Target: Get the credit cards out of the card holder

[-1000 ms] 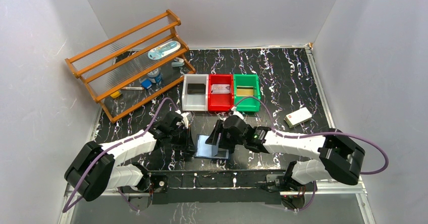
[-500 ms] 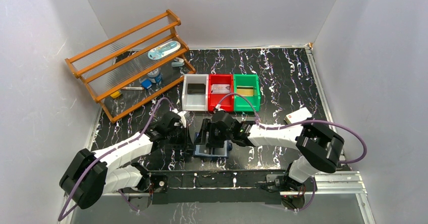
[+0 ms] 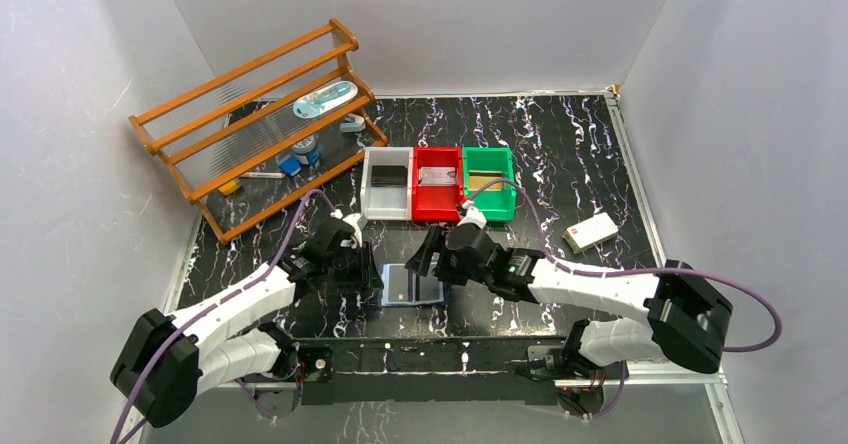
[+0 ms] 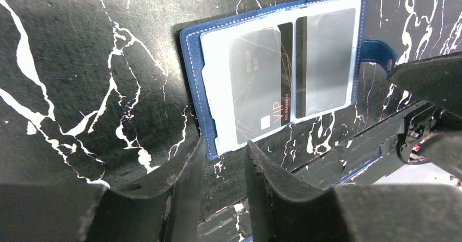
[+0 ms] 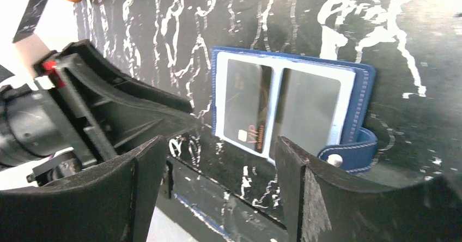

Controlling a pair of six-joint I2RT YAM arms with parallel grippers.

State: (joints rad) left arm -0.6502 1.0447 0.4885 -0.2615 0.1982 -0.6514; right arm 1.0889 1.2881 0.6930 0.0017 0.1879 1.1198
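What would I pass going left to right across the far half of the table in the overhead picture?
Wooden rack → white bin → red bin → green bin → white block.

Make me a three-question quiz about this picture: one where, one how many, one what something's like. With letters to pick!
1. Where is the card holder? A on the wooden rack; B on the table, between the left gripper and right gripper; C stuck to the wall.
2. How many bins stand in a row? A two; B five; C three.
3. The card holder is: A open flat; B folded shut; C lifted up.
Answers: B, it lies on the table with a gripper on each side; C, white, red and green; A, both inner pockets show.
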